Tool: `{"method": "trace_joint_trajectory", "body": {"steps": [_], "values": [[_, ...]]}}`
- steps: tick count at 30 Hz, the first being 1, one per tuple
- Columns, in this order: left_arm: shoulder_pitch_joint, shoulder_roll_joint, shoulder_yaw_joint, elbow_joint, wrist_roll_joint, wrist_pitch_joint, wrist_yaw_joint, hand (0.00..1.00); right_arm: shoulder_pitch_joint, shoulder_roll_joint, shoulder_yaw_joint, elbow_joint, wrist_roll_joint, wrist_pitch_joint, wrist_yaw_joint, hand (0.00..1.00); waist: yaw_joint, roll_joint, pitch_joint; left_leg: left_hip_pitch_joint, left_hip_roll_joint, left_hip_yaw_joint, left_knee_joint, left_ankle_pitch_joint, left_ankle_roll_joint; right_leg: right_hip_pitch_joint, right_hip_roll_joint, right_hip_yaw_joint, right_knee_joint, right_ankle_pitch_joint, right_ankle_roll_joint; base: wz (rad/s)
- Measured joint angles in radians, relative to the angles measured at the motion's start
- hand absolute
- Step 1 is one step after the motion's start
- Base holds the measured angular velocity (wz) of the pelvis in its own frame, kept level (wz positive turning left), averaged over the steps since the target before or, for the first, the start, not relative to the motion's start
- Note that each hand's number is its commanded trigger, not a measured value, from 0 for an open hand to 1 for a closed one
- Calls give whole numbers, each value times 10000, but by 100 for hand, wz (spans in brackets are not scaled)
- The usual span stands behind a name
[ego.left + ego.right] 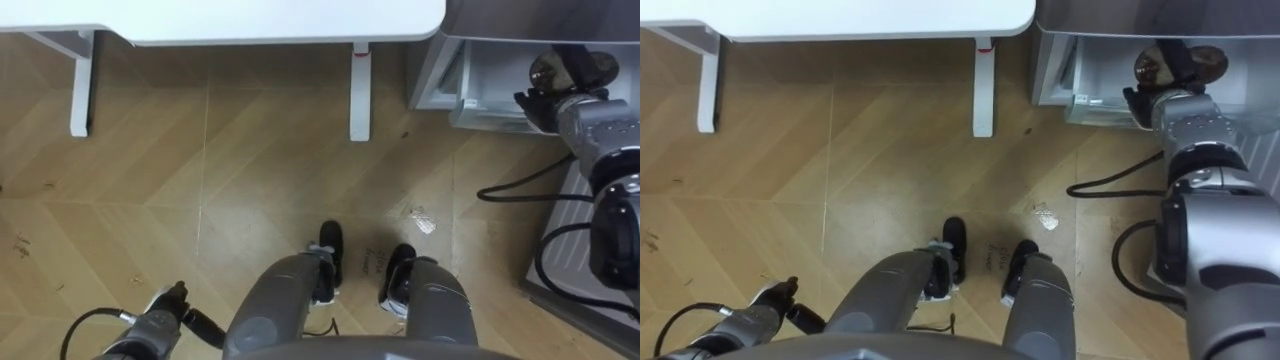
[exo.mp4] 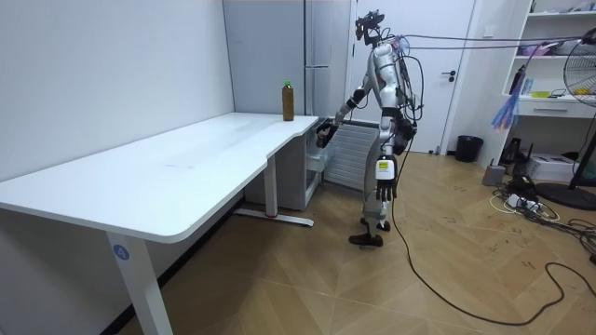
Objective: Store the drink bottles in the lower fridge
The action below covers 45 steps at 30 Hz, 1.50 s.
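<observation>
My right hand [image 1: 572, 92] reaches out to the right, open at a brown item seen from above. It is over the open lower fridge compartment [image 1: 470, 95], whose pale inside shows beside the table leg. In the room view that right hand [image 2: 325, 133] is at the low front of the tall grey fridge [image 2: 321, 46]. A brown bottle with a green cap [image 2: 288, 100] stands upright on the white table's far end, next to the fridge. My left hand [image 1: 165, 305] hangs at my side, fingers relaxed and holding nothing.
The white table [image 1: 250, 20] runs along my left front, with its white legs [image 1: 359, 95] on the wood floor. A black cable [image 1: 520, 190] hangs from my right arm by the fridge. Behind me in the room view stand a fan [image 2: 582, 74] and shelves.
</observation>
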Motion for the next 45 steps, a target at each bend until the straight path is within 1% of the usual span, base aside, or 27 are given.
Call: {"method": "trace_joint_trajectory", "body": {"steps": [3,14,18,20,23,24,25,28,29,30,32,34,36,37,38,39,40,43,45], "values": [[0,0,-105,-13,4,1,0,0,0,-7,1,0,-1,0,-64,0,6,-1,0,-9,-1,-1,37,0,0,-4,-9,-8,47,-26,-4,2],[5,0,-103,-24,9,3,43,0,-1,-39,-9,-1,-35,1,-241,0,48,-2,-2,-14,9,15,126,0,0,10,-10,2,89,-42,-14,0],[5,-2,-96,-47,52,19,58,0,-1,-94,-11,-2,-466,2,-354,0,76,-13,-10,-1,19,25,144,0,0,27,-10,-11,90,-41,-15,0],[5,-1,-92,-53,64,55,76,0,0,-143,-10,-1,-692,10,-420,0,107,-13,-12,14,21,28,149,0,0,45,-10,-16,90,-40,-17,0],[6,-1,-67,-51,140,204,97,0,0,-189,-10,1,-723,43,-443,0,115,-17,-17,148,26,20,154,0,0,205,-7,-51,57,-40,-17,0],[6,0,-39,-51,165,215,99,0,3,-242,19,39,-784,115,-433,0,110,-19,-17,250,39,10,157,0,0,340,1,-102,6,-39,-18,4],[5,4,-4,-52,164,215,99,0,2,-254,28,145,-828,267,-415,0,122,-34,-26,346,65,2,155,-1,-1,488,26,-162,-77,-28,-30,4],[10,4,-12,-72,149,221,77,0,2,-332,45,369,-970,497,-256,0,124,-79,-50,520,82,-31,155,-2,-1,734,33,-271,-141,-19,-32,7],[11,3,-13,-70,141,230,68,0,3,-350,59,461,-990,525,-184,0,125,-88,-49,561,83,-35,155,-2,-1,786,30,-295,-149,-20,-32,8],[44,7,-14,-70,141,259,56,0,4,-374,139,663,-1039,605,-6,0,126,-121,-70,633,91,-38,155,-2,-1,898,30,-340,-181,-19,-31,8],[95,9,-13,-66,142,339,32,0,22,-383,280,809,-1133,723,77,0,88,-157,-70,815,126,-41,149,-2,0,1157,61,-425,-302,-6,-25,5],[103,14,-12,-65,142,453,-57,0,101,-392,389,1088,-1100,853,280,0,43,-295,-119,1088,148,-44,120,-4,-2,1484,111,-428,-402,-1,-15,0],[103,36,-11,-72,90,456,-182,0,139,-396,389,1248,-1080,911,487,0,-52,-366,-153,1291,180,-58,34,-6,-3,1718,174,-454,-533,17,8,4],[104,72,-9,-80,-1,454,-216,0,162,-422,385,1309,-1052,917,597,0,-97,-403,-191,1424,224,-58,-71,-7,-5,1878,256,-456,-699,70,42,0],[113,99,-5,-81,-8,453,-220,0,165,-450,389,1339,-1053,959,610,0,-101,-443,-245,1456,249,-57,-104,-7,-6,1930,295,-468,-779,109,38,-4],[135,154,103,-81,-7,452,-220,0,171,-490,382,1370,-1058,1036,640,0,-101,-486,-276,1591,301,-56,-182,-7,-7,2136,335,-597,-972,170,60,-9],[193,220,266,-97,-8,452,-212,0,174,-506,387,1389,-1103,1091,708,0,-121,-523,-300,1788,350,-63,-273,1,-19,2383,449,-587,-1211,296,33,-8],[462,270,631,-218,22,499,-141,0,259,-517,387,1493,-1174,1254,936,0,-192,-575,-347,2311,396,-98,-549,18,-41,3041,614,-634,-1816,516,67,-3],[694,285,720,-440,23,583,-119,0,404,-528,386,1493,-1164,1335,1133,0,-251,-610,-375,2527,391,-116,-667,17,-40,3312,647,-688,-2056,580,107,0]]}}
